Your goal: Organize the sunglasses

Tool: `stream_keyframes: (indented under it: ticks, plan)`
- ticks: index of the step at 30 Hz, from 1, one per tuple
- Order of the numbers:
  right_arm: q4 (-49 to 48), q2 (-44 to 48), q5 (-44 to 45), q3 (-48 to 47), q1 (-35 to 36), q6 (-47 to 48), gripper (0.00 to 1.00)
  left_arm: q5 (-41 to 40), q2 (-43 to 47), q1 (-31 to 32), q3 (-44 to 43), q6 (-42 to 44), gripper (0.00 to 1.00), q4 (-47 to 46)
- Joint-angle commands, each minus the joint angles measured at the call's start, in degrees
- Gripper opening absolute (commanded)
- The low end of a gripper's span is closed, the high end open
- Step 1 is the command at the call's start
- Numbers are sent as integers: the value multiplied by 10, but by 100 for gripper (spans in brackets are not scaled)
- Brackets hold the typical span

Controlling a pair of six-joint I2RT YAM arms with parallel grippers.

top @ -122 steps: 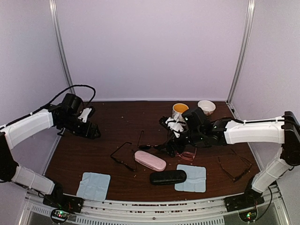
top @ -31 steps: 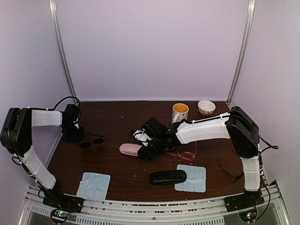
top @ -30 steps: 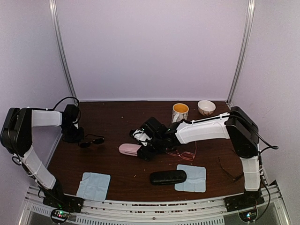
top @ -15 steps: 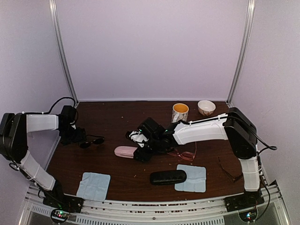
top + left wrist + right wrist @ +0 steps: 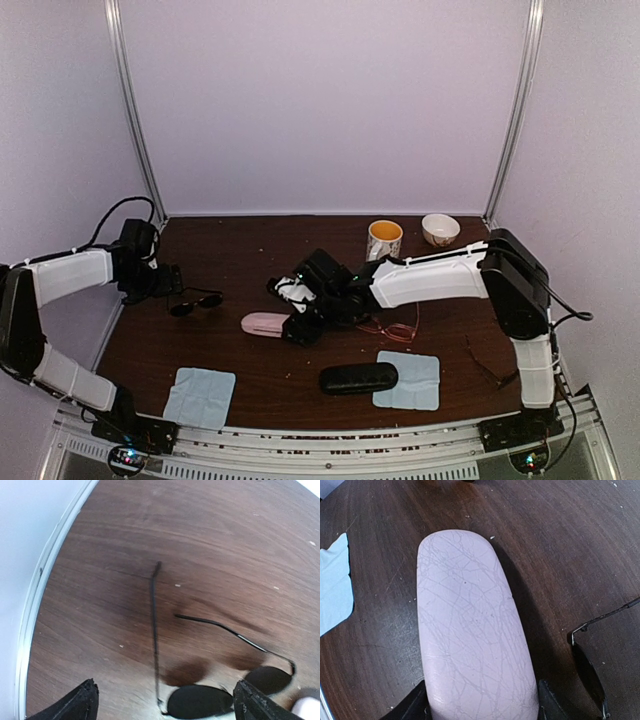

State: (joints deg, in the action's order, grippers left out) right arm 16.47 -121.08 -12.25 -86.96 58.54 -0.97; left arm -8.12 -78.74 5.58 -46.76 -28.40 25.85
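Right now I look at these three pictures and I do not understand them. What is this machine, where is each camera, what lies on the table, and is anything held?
These are two robot arms, bolted at the near edge of a brown table. The wide picture comes from a camera above and behind them. The other two come from a camera on each wrist. The left gripper is open, and the dark sunglasses lie free on the table in front of it. The right gripper grips the pink case from both sides. Also on the table are a black case, two blue cloths, pink-red glasses, thin black glasses, a mug and a bowl.
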Motion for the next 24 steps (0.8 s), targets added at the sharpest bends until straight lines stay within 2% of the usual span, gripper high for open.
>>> stream_keyframes:
  ticks: [1,5,9,13,16,24]
  plan:
    - [-47,52,22,15,3,-23,30,10,42,33,-2,-6,97,30]
    - [-92,86,58,44,3,-28,27,13,83,69,-3,-35,97,57]
    - [-131,129,118,55,3,-25,24,51,125,118,-10,-60,96,48]
    - [-152,151,163,51,3,-24,23,145,139,142,-14,-62,94,-10]
    - [-164,163,185,47,3,-26,22,200,132,156,-32,-64,89,-43]
    - [-177,172,183,33,3,-42,22,340,107,171,-39,-106,87,-183]
